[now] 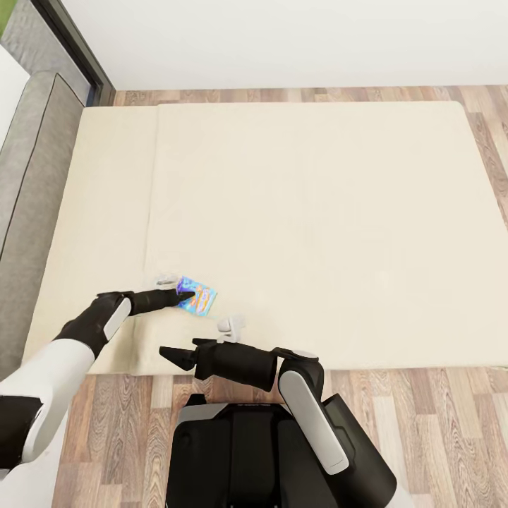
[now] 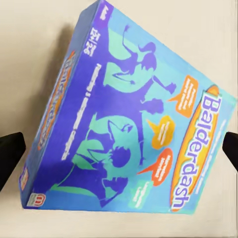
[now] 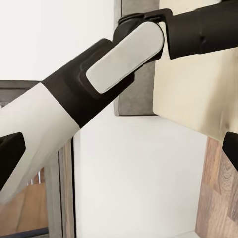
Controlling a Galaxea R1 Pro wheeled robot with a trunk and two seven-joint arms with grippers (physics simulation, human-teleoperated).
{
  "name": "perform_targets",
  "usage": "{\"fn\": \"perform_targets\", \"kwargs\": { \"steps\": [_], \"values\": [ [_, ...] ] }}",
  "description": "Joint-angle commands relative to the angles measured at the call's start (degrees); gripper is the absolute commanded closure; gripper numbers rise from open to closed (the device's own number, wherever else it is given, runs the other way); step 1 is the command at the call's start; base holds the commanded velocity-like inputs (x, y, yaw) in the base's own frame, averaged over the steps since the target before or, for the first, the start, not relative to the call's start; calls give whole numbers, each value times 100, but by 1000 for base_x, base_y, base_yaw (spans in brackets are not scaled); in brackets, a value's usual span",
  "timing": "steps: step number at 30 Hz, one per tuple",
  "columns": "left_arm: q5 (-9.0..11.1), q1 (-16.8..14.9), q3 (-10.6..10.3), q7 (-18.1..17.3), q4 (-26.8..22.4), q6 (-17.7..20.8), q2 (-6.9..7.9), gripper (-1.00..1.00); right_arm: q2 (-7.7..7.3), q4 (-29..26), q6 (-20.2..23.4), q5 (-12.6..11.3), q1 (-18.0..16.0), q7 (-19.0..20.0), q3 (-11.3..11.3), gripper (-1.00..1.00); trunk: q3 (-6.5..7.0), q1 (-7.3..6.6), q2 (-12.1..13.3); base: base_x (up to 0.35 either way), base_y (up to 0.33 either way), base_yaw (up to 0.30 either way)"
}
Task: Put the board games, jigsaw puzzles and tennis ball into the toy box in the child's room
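Left arm stretched over bed, jaws wide astride blue board game; right jaws wide, empty.

I've got the small blue board game lying flat on the beige bed, near its front edge. Lid up, lettered Balderdash in white on an orange oval, purple figures.

Blue game box: in your left wrist view one corner runs off the picture's edge; the small print on its side is too blurred to read.
Left pincer: in your head view its tips merge with the box's near edge, so you cannot tell contact.
Left pincer fingers: cut off at both picture edges.
Bed: its headboard end is cut off at the left edge.
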Motion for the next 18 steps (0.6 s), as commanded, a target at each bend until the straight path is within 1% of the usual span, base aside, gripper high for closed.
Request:
{"fn": "perform_targets", "kwargs": {
  "steps": [1, 2, 6, 18],
  "values": [
    [51, -2, -91, 9, -3, 37, -52, -100, 3, -2, 25, 20, -2, 26, -9, -100, -6, 3, -9, 0, 0, 0],
    [47, -2, -132, 11, 0, 35, -111, -100, 3, -2, 25, 20, -2, 27, -11, -100, -6, 3, -9, 0, 0, 0],
    [46, -2, -190, 9, 8, -20, -225, -100, 3, -2, 24, 20, -2, 31, -13, -100, -6, 3, -9, 0, 0, 0],
    [59, 4, -205, 4, 10, -43, -290, -100, 3, -2, 24, 20, -2, 30, -12, -100, -6, 3, -9, 0, 0, 0]
  ]
}}
